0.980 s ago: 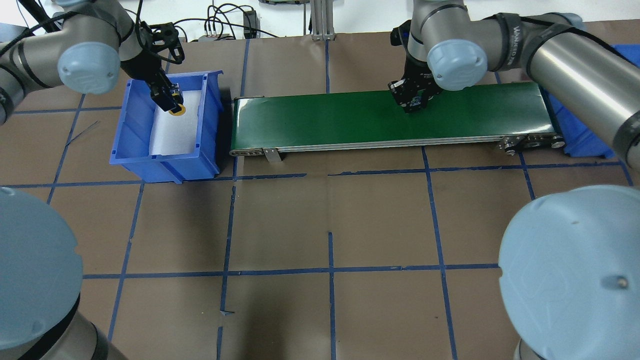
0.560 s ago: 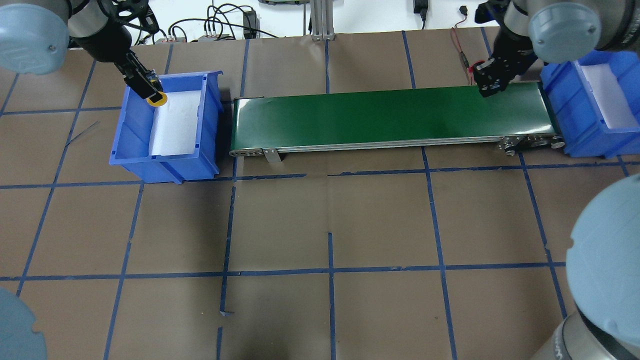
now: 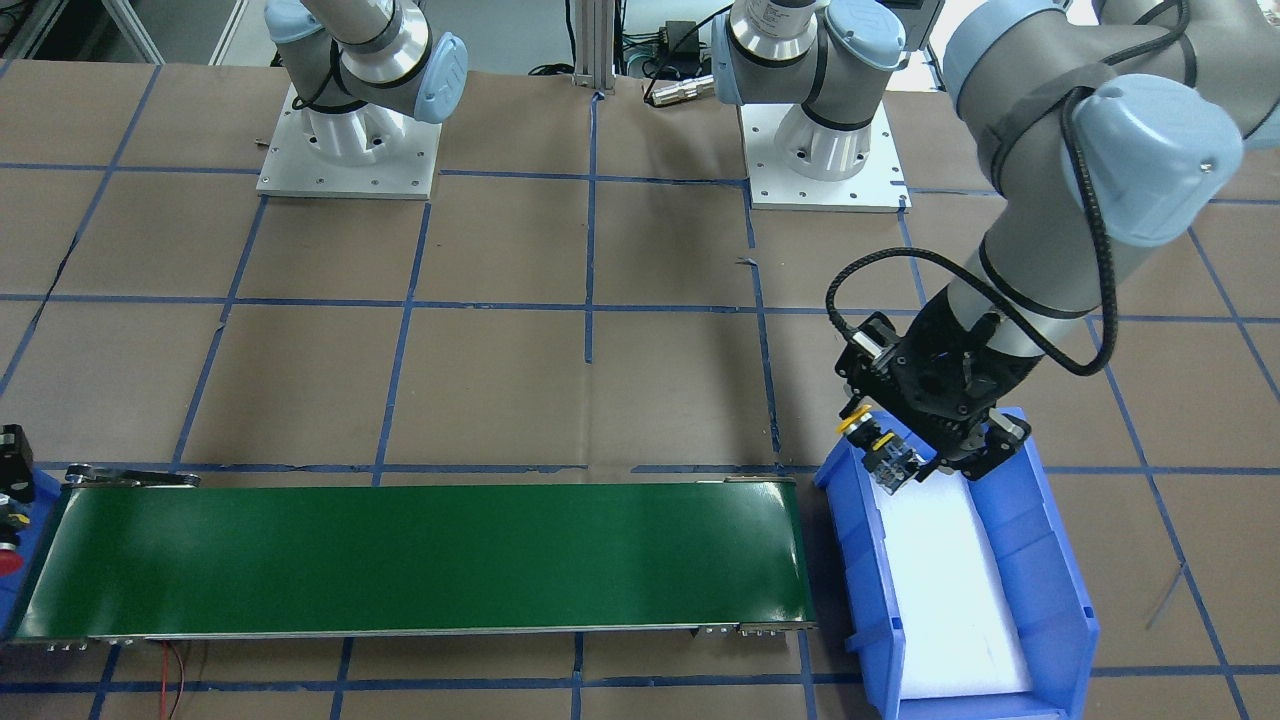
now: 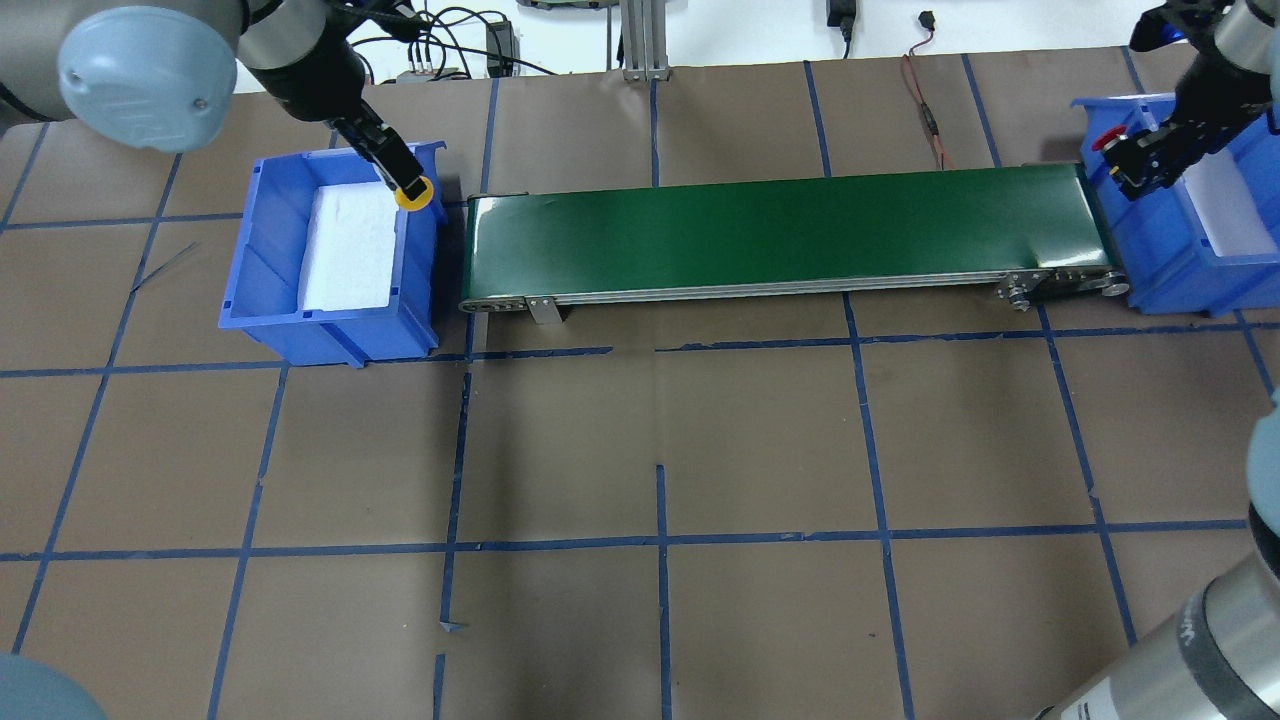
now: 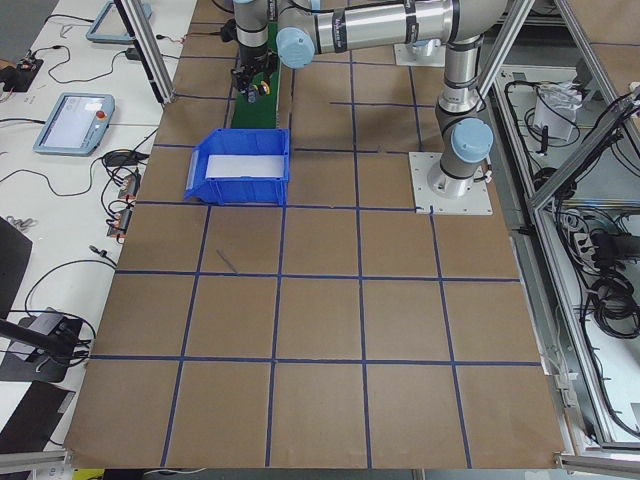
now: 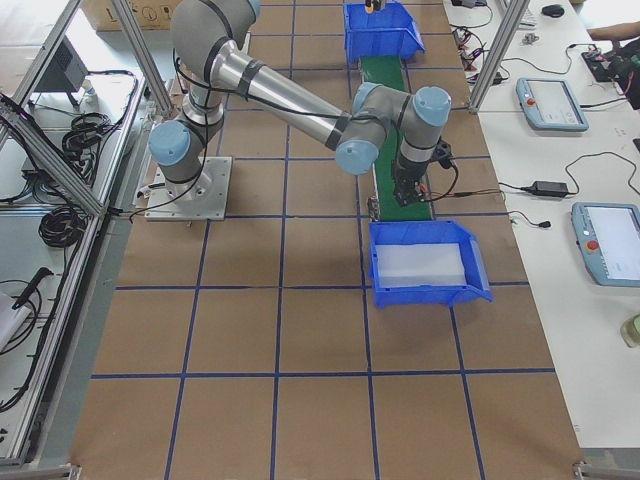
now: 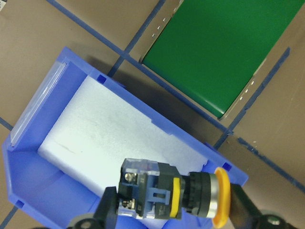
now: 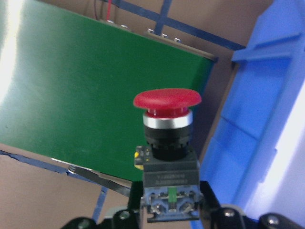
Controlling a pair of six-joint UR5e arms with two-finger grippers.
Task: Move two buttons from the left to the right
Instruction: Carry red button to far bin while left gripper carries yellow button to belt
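Overhead exterior: I count neither button delivered yet. My right gripper (image 4: 1137,168) clamps the red button (image 4: 1104,141) over the rim of the far-right bin (image 4: 1180,282). My left gripper (image 4: 402,182) grasps the yellow button (image 4: 414,194) above the belt-side wall of the far-left bin (image 4: 330,337).

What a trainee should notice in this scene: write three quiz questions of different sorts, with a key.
1. True or false: the left gripper and the right gripper are each shut on a button.
2. Relative to the left blue bin, the yellow button is: A lying on its foam; B held in the air at its edge; C nowhere near it.
3. Fill in: the other button, in the right gripper, has a ___ cap.
Key: 1 true; 2 B; 3 red.
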